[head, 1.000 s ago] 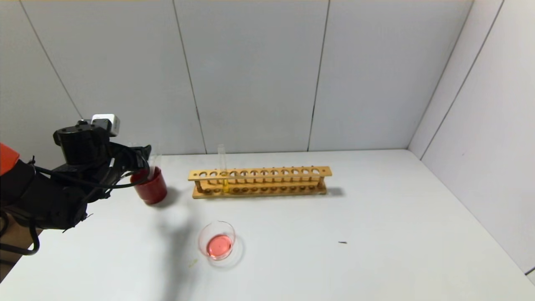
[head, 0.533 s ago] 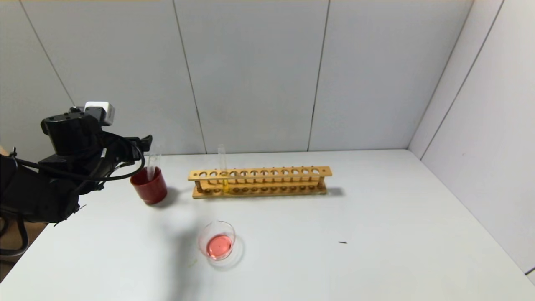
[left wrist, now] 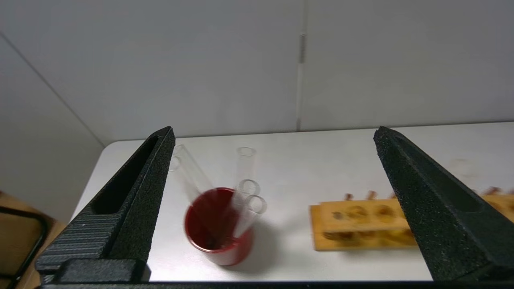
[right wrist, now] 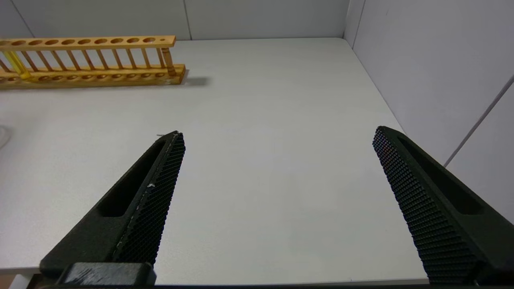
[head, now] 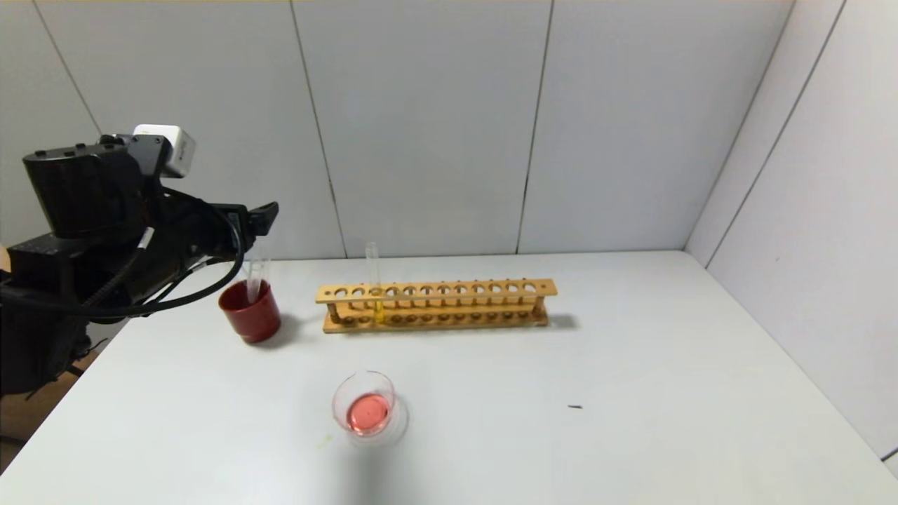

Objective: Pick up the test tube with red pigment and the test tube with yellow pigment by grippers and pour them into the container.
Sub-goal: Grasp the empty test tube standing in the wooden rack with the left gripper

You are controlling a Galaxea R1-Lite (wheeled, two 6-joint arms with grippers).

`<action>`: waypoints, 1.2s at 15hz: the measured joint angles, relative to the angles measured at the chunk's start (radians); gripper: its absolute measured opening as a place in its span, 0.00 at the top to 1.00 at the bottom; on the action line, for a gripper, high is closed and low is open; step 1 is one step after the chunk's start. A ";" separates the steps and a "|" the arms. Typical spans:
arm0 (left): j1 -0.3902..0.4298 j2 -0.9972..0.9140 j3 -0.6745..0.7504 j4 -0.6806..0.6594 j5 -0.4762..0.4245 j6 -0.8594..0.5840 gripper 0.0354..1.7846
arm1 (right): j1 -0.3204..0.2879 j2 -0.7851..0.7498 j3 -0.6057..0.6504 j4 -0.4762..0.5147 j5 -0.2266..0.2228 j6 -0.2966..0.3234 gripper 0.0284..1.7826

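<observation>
The left tool [head: 263,214] is hovering with its jaws spread wide and gripping nothing, just above the dark red cup [head: 250,310], where clear tubes [left wrist: 245,188] are leaning. Beyond it to the right, the test tube with yellow pigment [head: 375,284] is standing upright in the wooden rack [head: 436,304]. The container [head: 365,405], holding pinkish-red liquid, is sitting on the worktop [head: 561,393] nearer the robot. The right tool [right wrist: 277,138], also spread and empty, is hanging over bare worktop.

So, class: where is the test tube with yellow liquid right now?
In the head view, the yellow test tube stands upright in the wooden rack, near its left end, right of the red cup and beyond the glass dish.
</observation>
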State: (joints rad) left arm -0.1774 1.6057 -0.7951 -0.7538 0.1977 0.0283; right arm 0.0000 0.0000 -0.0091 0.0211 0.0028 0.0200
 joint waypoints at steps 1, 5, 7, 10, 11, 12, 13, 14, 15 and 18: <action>-0.042 -0.038 0.004 0.029 0.019 -0.008 0.03 | 0.000 0.000 0.000 0.000 0.000 0.000 0.04; -0.238 -0.142 0.043 0.054 0.133 -0.023 0.03 | 0.000 0.000 0.000 0.000 0.000 0.000 0.04; -0.319 -0.158 0.058 0.051 0.176 -0.044 0.03 | 0.000 0.000 0.000 0.000 0.000 0.000 0.04; -0.396 -0.137 0.073 0.048 0.207 -0.112 0.03 | 0.000 0.000 0.000 0.000 0.000 0.000 0.04; -0.412 -0.123 0.079 0.045 0.212 -0.129 0.03 | 0.000 0.000 0.000 0.000 0.000 0.000 0.04; -0.421 -0.102 0.084 0.036 0.215 -0.136 0.03 | 0.000 0.000 0.000 0.000 0.000 0.000 0.04; -0.426 -0.078 0.087 0.020 0.216 -0.137 0.03 | 0.000 0.000 0.000 0.000 0.000 0.000 0.04; -0.429 -0.044 0.090 -0.006 0.217 -0.138 0.03 | 0.000 0.000 0.000 0.000 0.000 0.000 0.04; -0.430 -0.010 0.091 -0.036 0.216 -0.138 0.03 | 0.000 0.000 0.000 0.000 0.000 0.000 0.04; -0.433 0.103 0.097 -0.149 0.213 -0.134 0.03 | 0.000 0.000 0.000 0.000 0.000 0.000 0.04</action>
State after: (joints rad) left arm -0.6100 1.7083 -0.6979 -0.9030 0.4106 -0.1053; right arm 0.0000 0.0000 -0.0091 0.0215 0.0028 0.0200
